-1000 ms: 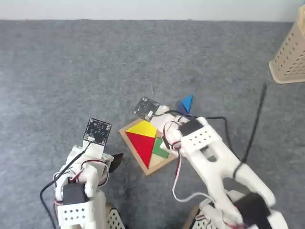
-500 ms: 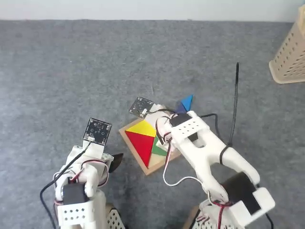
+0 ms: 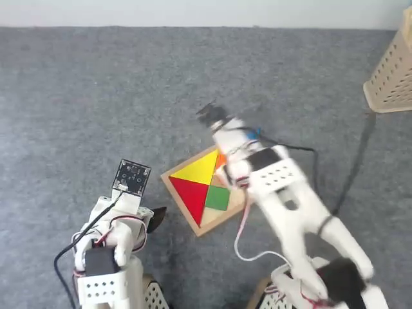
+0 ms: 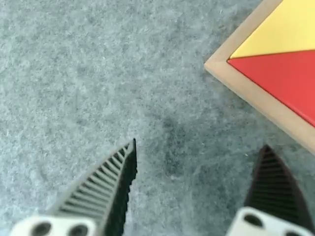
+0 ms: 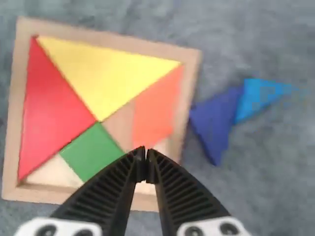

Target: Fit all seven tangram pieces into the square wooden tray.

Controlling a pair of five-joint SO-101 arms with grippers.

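Tray [image 5: 193, 93] lies on grey tabletop [image 4: 74, 73], one corner twd the arms. Inside: yellow tri [image 5: 106, 73], long edge along one rim, apex at tray centre. Red tri [image 5: 47, 113] does same on adjoining rim. Green sq [image 5: 91, 150] sits diamond-wise to tray. Orange piece [image 5: 155, 113] has long axis along rim facing the blues. Outside that rim: dk blue tri [image 5: 214, 123] just beside tray, lt blue tri [image 5: 258, 96] touching it, tip pointing away from tray. R pincer [image 5: 146, 156] is pressed together, empty, over tray by green sq. L pincer [image 4: 199, 145] is spread apart, empty, off tray's yellow/red corner.
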